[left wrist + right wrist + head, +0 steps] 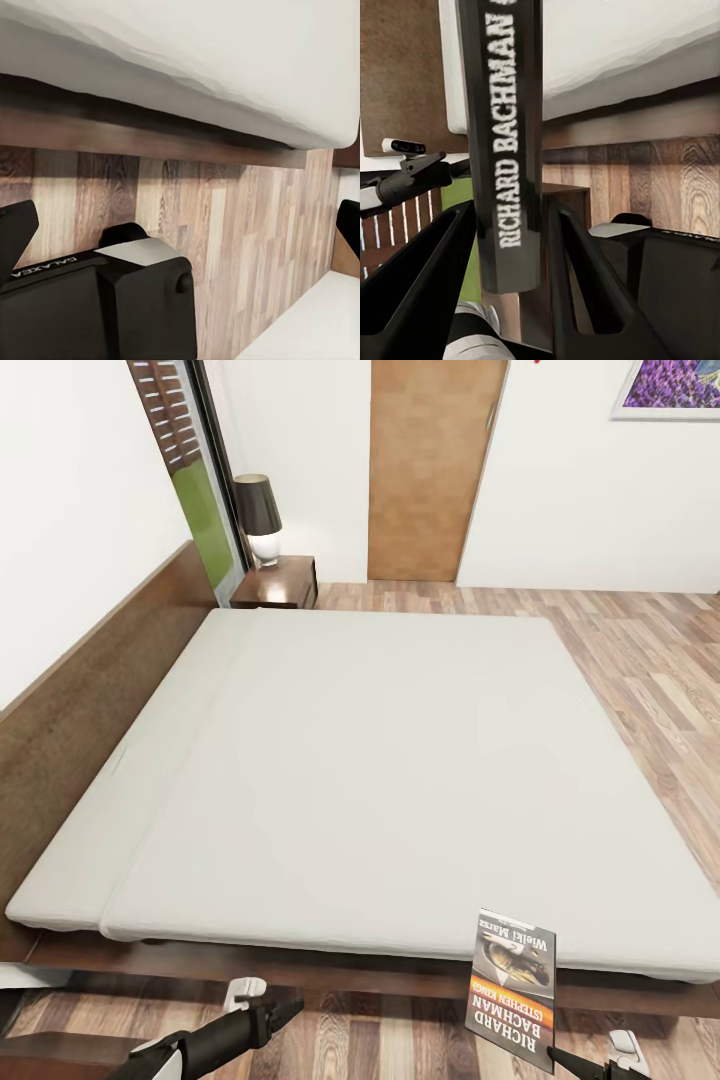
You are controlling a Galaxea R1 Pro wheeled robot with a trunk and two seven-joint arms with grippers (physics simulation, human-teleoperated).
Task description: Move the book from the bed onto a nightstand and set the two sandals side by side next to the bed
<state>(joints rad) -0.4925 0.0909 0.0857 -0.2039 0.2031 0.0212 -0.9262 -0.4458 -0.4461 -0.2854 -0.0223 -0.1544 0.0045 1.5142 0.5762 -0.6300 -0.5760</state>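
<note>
the right claw pokes in at the head view's bottom edge, under the thin dark paperback with the orange band, which stands upright before the low bed with the pale-grey mattress. the left claw reaches forward over the grey-brown plank floor, its opening unclear. right wrist view: black fingers clamp the book's spine.
</note>
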